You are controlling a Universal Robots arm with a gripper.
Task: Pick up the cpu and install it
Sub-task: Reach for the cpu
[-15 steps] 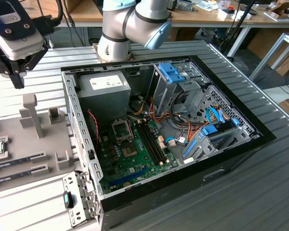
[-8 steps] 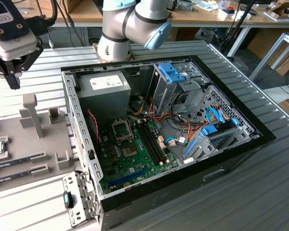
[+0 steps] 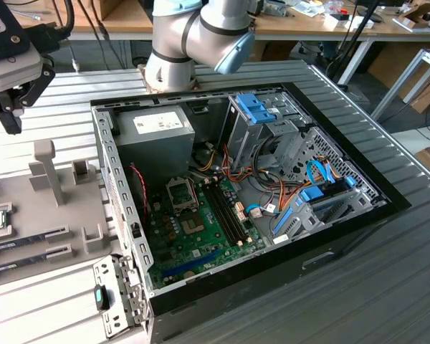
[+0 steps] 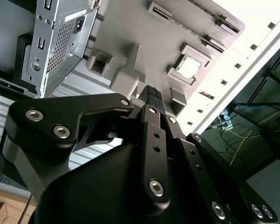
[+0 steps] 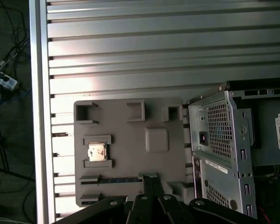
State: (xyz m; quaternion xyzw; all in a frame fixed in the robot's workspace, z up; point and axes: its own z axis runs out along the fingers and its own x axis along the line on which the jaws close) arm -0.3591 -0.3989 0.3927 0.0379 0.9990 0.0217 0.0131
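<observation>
Hovering by the grey tray [image 3: 57,215]
The gripper [image 3: 13,122] is closed on nothing; the cpu [image 5: 97,152] (silver face up) is seated in the tray, at the exterior view's left.

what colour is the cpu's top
The cpu is silvery-grey on top, clearest in the first wrist view.

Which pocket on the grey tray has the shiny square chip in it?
The pocket framed by two brackets, beside the long slots, holds the chip. The three square pockets elsewhere on the tray hold nothing.
</observation>
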